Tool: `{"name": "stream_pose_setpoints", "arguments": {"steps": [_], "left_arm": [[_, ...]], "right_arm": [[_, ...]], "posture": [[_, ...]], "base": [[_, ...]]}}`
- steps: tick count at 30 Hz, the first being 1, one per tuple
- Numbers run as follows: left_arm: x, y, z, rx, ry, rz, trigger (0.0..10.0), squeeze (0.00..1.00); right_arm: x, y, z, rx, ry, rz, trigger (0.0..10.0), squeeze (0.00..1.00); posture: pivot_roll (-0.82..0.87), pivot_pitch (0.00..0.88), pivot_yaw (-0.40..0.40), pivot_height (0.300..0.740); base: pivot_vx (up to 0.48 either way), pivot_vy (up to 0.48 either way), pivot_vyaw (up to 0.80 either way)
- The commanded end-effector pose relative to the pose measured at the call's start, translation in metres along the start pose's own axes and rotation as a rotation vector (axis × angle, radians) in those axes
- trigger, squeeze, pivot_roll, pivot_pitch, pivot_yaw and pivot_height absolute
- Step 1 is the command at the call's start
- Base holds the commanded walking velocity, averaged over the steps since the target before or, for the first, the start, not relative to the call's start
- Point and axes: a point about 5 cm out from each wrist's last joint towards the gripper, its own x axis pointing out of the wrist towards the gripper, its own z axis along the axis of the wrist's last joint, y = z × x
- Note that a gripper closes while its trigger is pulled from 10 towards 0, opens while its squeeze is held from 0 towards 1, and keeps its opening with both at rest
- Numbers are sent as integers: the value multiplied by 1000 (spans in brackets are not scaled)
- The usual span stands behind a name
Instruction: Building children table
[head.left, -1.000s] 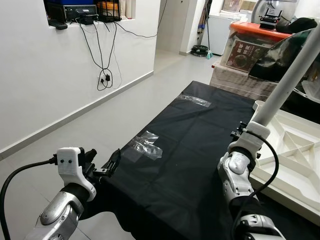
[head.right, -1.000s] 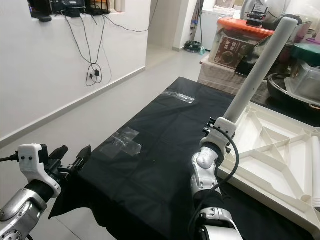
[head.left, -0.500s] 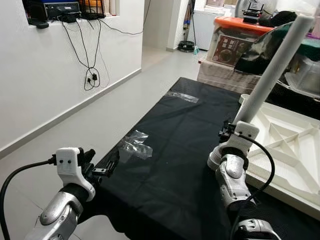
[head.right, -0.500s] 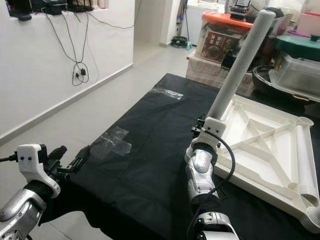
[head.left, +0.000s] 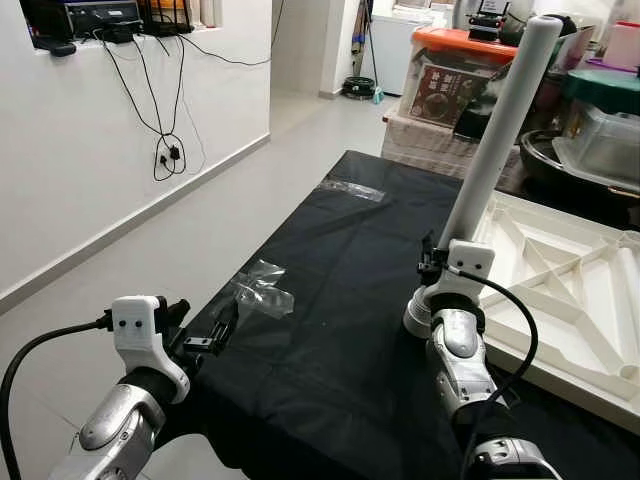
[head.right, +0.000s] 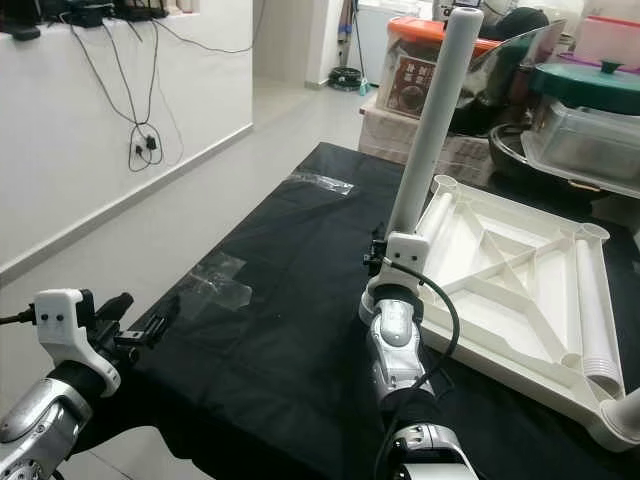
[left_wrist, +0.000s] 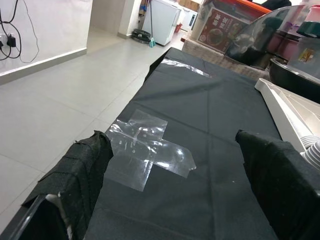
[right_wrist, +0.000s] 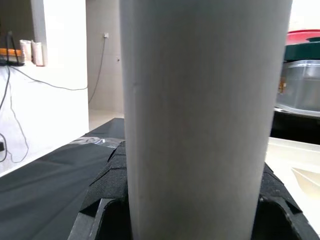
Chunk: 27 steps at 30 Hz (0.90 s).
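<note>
Over the black-clothed bench (head.left: 360, 290), my right gripper (head.right: 393, 268) has its jaws clamped on a white leg (head.right: 432, 115), tilted up, just beside the upturned tabletop (head.right: 520, 290). Another leg (head.right: 594, 318) lies inside the tabletop's frame along its right side. My left gripper (left_wrist: 175, 190) hovers at the bench's near edge, jaws apart, over clear tape (left_wrist: 145, 155). Behind sit an orange-lidded bin (head.left: 462, 75) and a green-lidded tub (head.right: 592, 115); I can't make out their contents.

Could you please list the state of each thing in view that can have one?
Right gripper: shut on the table leg.
Table leg: held, tilted, lower end free of any socket.
Left gripper: open, holding nothing, over the black cloth's edge.
Tabletop: lying underside up on the cloth.
Black cloth: spread flat.
Clear tape: stuck on the cloth, wrinkled.
</note>
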Motion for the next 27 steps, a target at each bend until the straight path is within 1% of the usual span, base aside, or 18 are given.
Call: {"name": "stream_pose_setpoints", "arguments": {"steps": [1,7,9,13,17,20,27], "left_arm": [[1,0,-2,2,1,0,10000,0],[2,0,-3,1,6,-4,10000,0],[2,-1,-4,0,9,-6,10000,0],[2,-1,-5,0,11,-6,10000,0],[1,-1,-5,-1,11,-5,10000,0],[1,0,-5,0,11,-3,10000,0],[1,0,-6,2,11,-2,10000,0]], "right_arm": [[-14,0,-28,-3,147,12,0,0],[-11,-6,-34,24,206,-14,0,0],[-9,-9,-37,54,243,-30,0,0],[-9,-12,-39,70,263,-45,0,0],[-8,-13,-38,68,260,-42,0,0],[-10,-7,-37,61,238,-11,0,0],[-12,-4,-35,67,212,11,0,0]], "posture": [[81,0,-81,740],[79,0,-83,740],[79,0,-84,740],[79,0,-87,740],[80,0,-88,740],[80,0,-88,740],[77,0,-86,740]], "base": [[0,0,0],[0,0,0],[0,0,0],[0,0,0],[0,0,0],[0,0,0],[0,0,0]]}}
